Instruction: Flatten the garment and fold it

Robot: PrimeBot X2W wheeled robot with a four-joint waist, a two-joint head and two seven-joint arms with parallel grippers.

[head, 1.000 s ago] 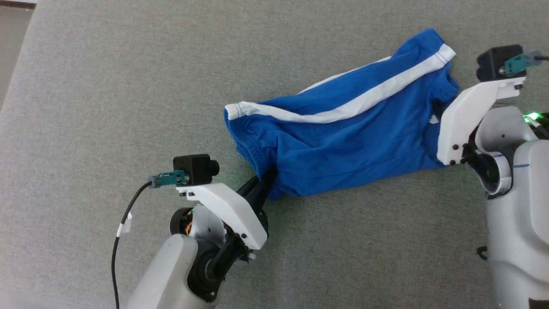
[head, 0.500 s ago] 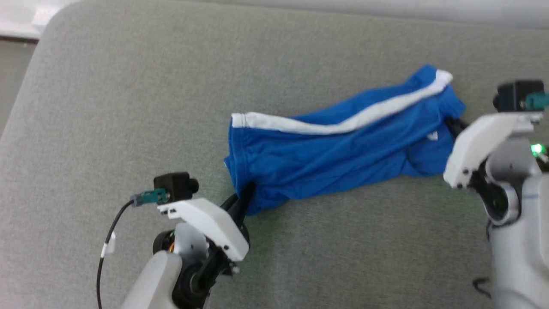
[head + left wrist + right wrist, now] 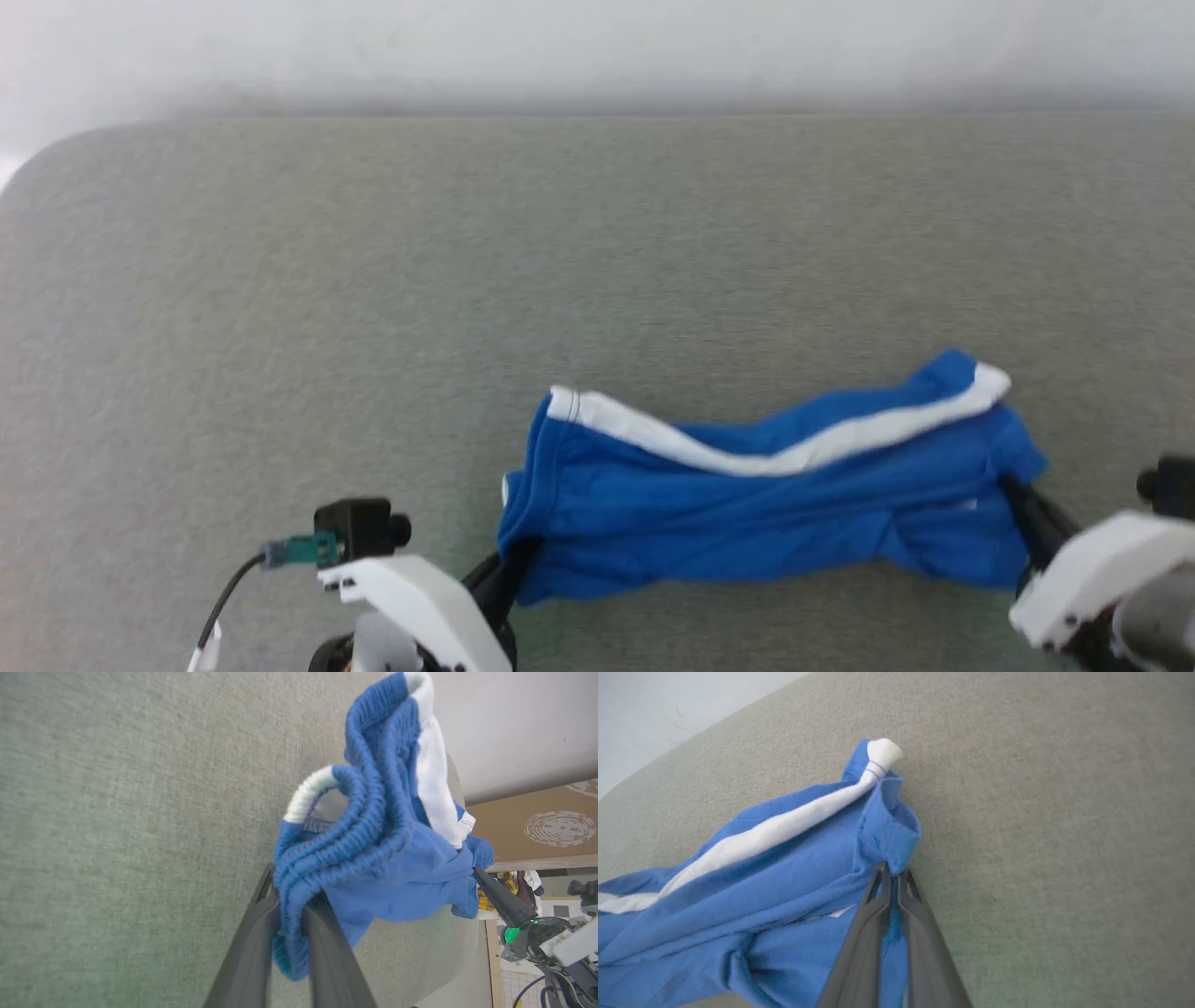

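I see the blue shorts (image 3: 747,513) stretched out sideways over the near part of the grey desk (image 3: 373,280). They sit a bit toward its right side, well away from the far edge and the round far-left corner. My left gripper (image 3: 515,565) is pinching the bunchy waistband (image 3: 355,830). In the left wrist view its two dark fingers squeeze a thick fold of the ribbed blue cloth, and some of it pokes out between them. My right gripper (image 3: 892,873) is pinching the other end, by the leg hem (image 3: 889,826). Its fingers are pressed close together with a thin bit of blue cloth caught at the tips. The shorts run from one gripper to the other, with wrinkles along them. A white stripe (image 3: 794,453) goes along the far side of the shorts, from the waistband end to the leg end. A small white mark (image 3: 971,505) shows on the blue near the right gripper, but it is too blurry to read. The head view is a little blurry too, so I cannot tell if the middle of the shorts rests on the desk or hangs just over it.
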